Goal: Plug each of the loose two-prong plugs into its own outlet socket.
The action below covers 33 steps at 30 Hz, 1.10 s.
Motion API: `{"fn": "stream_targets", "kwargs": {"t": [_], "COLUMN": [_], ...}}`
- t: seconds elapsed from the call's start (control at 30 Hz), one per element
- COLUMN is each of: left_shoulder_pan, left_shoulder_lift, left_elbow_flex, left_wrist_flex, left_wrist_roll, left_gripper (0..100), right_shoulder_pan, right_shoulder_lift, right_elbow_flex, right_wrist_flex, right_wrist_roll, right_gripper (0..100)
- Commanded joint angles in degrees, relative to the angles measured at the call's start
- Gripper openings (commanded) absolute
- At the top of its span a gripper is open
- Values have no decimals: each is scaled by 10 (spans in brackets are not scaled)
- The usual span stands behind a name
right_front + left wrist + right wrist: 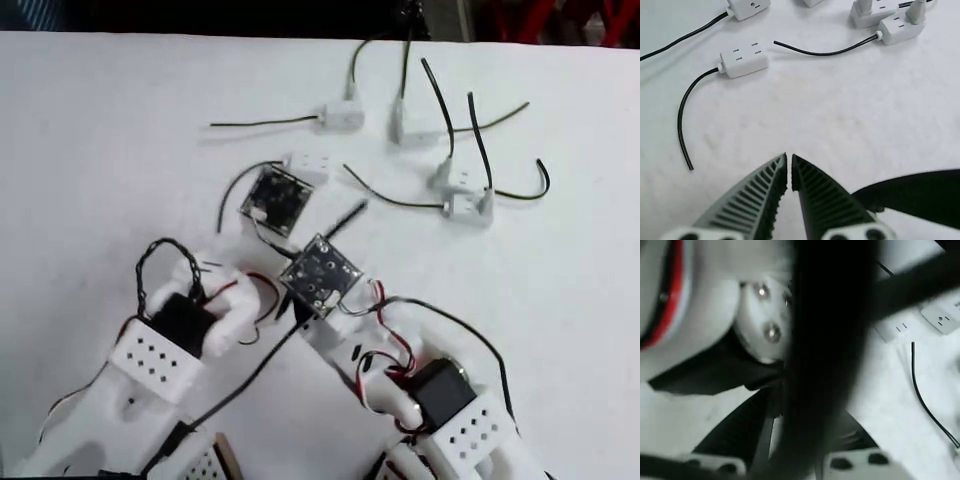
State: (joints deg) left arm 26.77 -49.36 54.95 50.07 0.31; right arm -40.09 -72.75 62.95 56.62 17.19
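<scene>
Outlet socket (742, 59) lies loose on the table (840, 115); any sideways push could skid it away. Left gripper (789, 162) is clenched, empty.

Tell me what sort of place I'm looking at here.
Likely a robotics test bench: two small robot arms with exposed wiring sit at a plain white table, and several outlet sockets on short loose cords are laid out on it.
</scene>
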Motion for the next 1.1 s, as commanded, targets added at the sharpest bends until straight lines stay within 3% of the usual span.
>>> {"fn": "stream_targets", "kwargs": {"t": [0.0, 0.37, 0.47, 0.6, 0.83, 1.07], "left_shoulder_pan": [16, 17, 17, -15, -162, -207], "left_shoulder_lift": [-17, -16, -16, -16, -11, 103], "left_elbow_flex": [-4, -4, -4, -8, -15, -112], "left_wrist_flex": [-10, -9, -9, -13, -47, -34], "left_wrist_roll": [-23, -26, -57, -61, -75, -170], "left_gripper": [37, 37, 37, 38, 50, 108], "right_shoulder_pan": [-6, -3, -3, 5, 116, 229], "right_shoulder_lift": [-7, -7, -7, -7, -12, -7], "right_elbow_flex": [-4, -4, -4, -4, -4, -4], "right_wrist_flex": [-11, -11, -11, -10, -18, -51], "right_wrist_roll": [-3, -3, -3, -3, -12, -66], "right_gripper": [18, 18, 18, 18, 18, 18]}}
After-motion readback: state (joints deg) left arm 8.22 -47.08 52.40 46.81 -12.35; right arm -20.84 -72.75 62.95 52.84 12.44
